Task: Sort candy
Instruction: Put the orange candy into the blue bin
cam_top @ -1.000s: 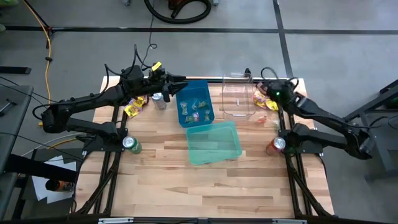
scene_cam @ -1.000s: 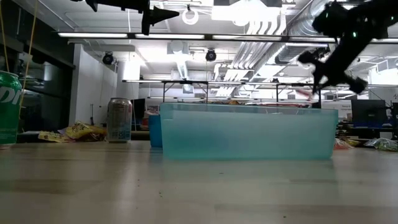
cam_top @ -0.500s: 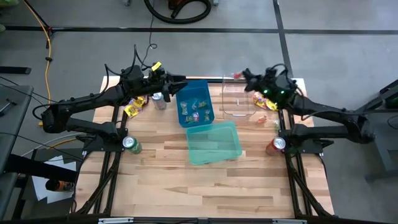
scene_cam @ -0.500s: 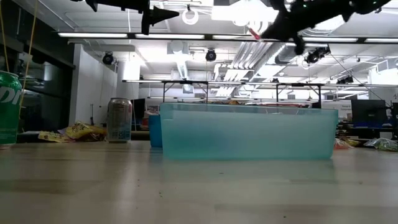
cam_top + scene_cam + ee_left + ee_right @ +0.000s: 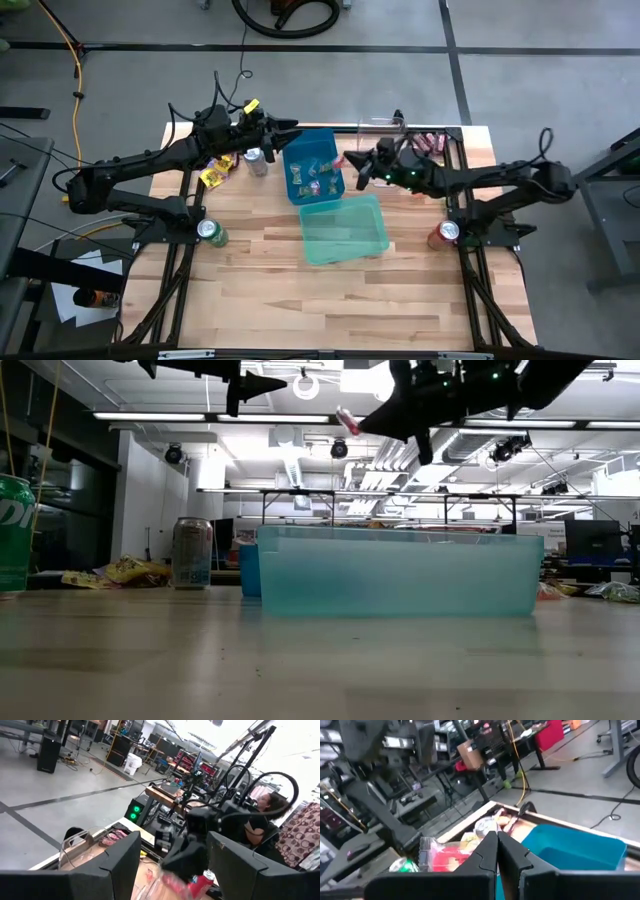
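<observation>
Right gripper (image 5: 352, 160) up in the air at the right-hand rim of the blue bin (image 5: 312, 166), over the gap between that bin and the clear container (image 5: 382, 155). Jaws closed on a small pink candy (image 5: 340, 160); in the low view the piece shows as a pink-red tab (image 5: 346, 420) at the fingertips, well above the bins. Right wrist view looks nearly level past the closed fingers (image 5: 496, 851) across the table to the room, blue bin at the right.

Left gripper (image 5: 290, 127) hovers at the back-left corner of the blue bin, fingers about half open, nothing between them. Looks to be waiting.

Candy elsewhere: several mixed pieces already in the blue bin (image 5: 314, 172); yellow packets (image 5: 216, 172) on the table by the left arm, near a silver can (image 5: 255, 160); a dark pink pile (image 5: 432, 142) at the back right corner of the table. The teal bin (image 5: 345, 228) nearer the front shows nothing inside that I can make out.

Step in hand, as I judge it: carry-and-drop of one pink piece, headed for the blue bin. Sorting is partway only, since loose piles remain on both sides.

Next move calls for bringing the gripper fully over the blue bin's interior, lowering a little, then opening. Risk: releasing at the rim could drop the piece onto the table between the containers.
</observation>
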Available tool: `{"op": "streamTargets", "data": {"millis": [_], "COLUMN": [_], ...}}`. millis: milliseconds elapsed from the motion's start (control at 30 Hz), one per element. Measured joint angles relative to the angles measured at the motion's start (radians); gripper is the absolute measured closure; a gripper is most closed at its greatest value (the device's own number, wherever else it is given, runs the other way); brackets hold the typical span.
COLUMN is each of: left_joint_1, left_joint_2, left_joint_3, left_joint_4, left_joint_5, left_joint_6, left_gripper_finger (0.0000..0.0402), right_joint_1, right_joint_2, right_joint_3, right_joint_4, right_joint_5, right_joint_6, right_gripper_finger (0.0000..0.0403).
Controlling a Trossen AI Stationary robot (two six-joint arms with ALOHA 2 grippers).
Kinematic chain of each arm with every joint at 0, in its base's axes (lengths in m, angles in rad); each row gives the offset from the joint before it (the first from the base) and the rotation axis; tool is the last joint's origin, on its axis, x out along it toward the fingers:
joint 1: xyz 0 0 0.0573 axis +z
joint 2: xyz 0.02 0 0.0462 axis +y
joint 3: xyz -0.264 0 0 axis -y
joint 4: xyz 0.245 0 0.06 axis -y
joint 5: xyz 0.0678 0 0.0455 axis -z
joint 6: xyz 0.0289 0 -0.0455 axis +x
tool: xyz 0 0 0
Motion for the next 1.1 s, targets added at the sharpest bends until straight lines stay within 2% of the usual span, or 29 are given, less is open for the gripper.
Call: {"op": "streamTargets", "data": {"millis": [167,467,833,967,1100], "left_joint_1": [0.000,0.000,0.000,0.000,0.000], "left_joint_2": [0.000,0.000,0.000,0.000,0.000], "left_joint_3": [0.000,0.000,0.000,0.000,0.000], "left_joint_4": [0.000,-0.001,-0.002,-0.003,-0.003], "left_joint_5": [0.000,0.000,0.000,0.000,0.000], "left_joint_6": [0.000,-0.001,-0.001,-0.001,-0.001], "left_gripper_finger": [0.0186,0.0186,0.0186,0.0186,0.0186], "right_joint_1": [0.009,-0.023,-0.033,-0.033,-0.040], "right_joint_2": [0.069,0.158,0.166,0.166,0.166], "right_joint_3": [0.091,0.282,0.310,0.310,0.310], "right_joint_4": [-0.050,-0.316,-0.354,-0.352,-0.348], "right_joint_5": [-0.001,-0.001,-0.003,-0.003,-0.004], "right_joint_6": [-0.040,-0.162,-0.157,-0.156,-0.125], "right_gripper_finger": [0.0403,0.0403,0.0400,0.0379,0.0328]}}
